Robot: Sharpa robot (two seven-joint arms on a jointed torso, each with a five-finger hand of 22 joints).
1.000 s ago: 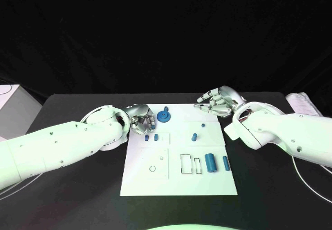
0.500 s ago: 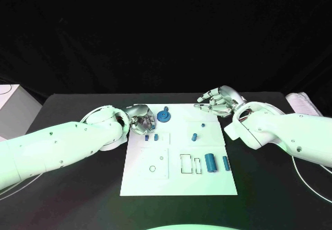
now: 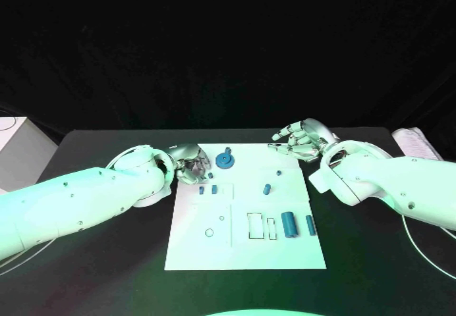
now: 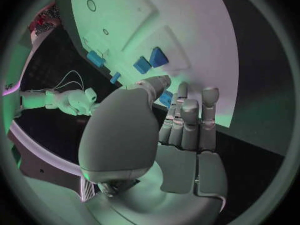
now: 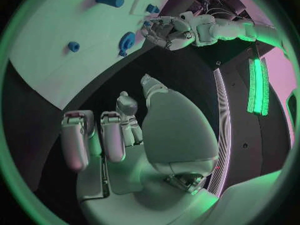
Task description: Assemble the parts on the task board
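The left hand (image 3: 193, 163) had been drawn slightly toward ten o'clock, still over the board's (image 3: 247, 253) edge, fingers curled, nothing held. The right hand (image 3: 302, 139) stayed released. The blue parts (image 3: 290, 225) remained on the board.

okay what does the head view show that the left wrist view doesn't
Head view alone: the whole task board with its drawn outlines, and the two long blue cylinders near the robot. Left wrist view alone: the left hand from behind, fingers apart, holding nothing. Both: the right hand beyond the board's far corner, and the pair of small blue blocks close to the left hand.
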